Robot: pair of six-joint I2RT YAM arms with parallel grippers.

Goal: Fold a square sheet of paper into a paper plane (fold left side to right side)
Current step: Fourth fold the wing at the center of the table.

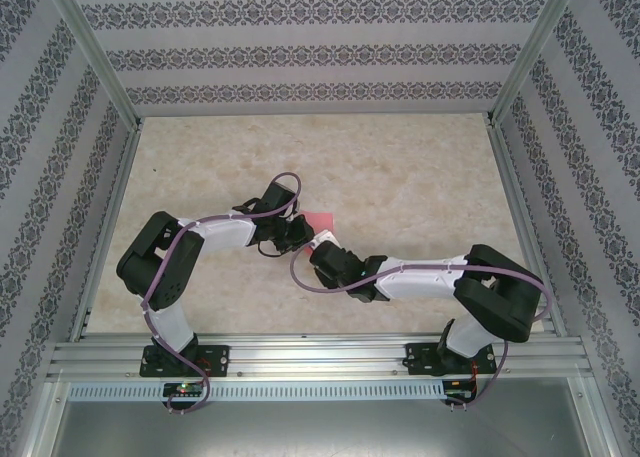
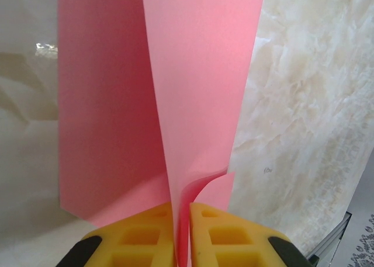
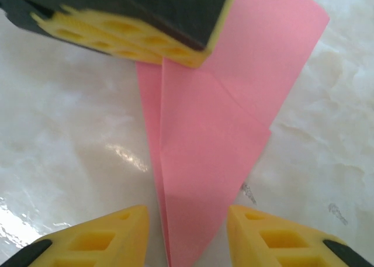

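Note:
The salmon-pink sheet of paper (image 1: 320,219) lies mid-table, folded into a narrow, pointed dart form. In the left wrist view its layers (image 2: 198,74) stand up on edge, and my left gripper (image 2: 182,232) is shut on their near edge. In the right wrist view the paper (image 3: 198,162) tapers to a point between the yellow fingers of my right gripper (image 3: 187,238). That gripper is open, with a gap to the paper on each side. The left gripper's fingers (image 3: 128,39) clamp the paper's left edge partway up there. Both grippers meet at the paper in the top view, left (image 1: 290,233) and right (image 1: 318,245).
The marble-patterned tabletop (image 1: 400,177) is ringed by an aluminium frame (image 1: 300,357) and patterned walls. The two arms angle inward from their bases at the near edge.

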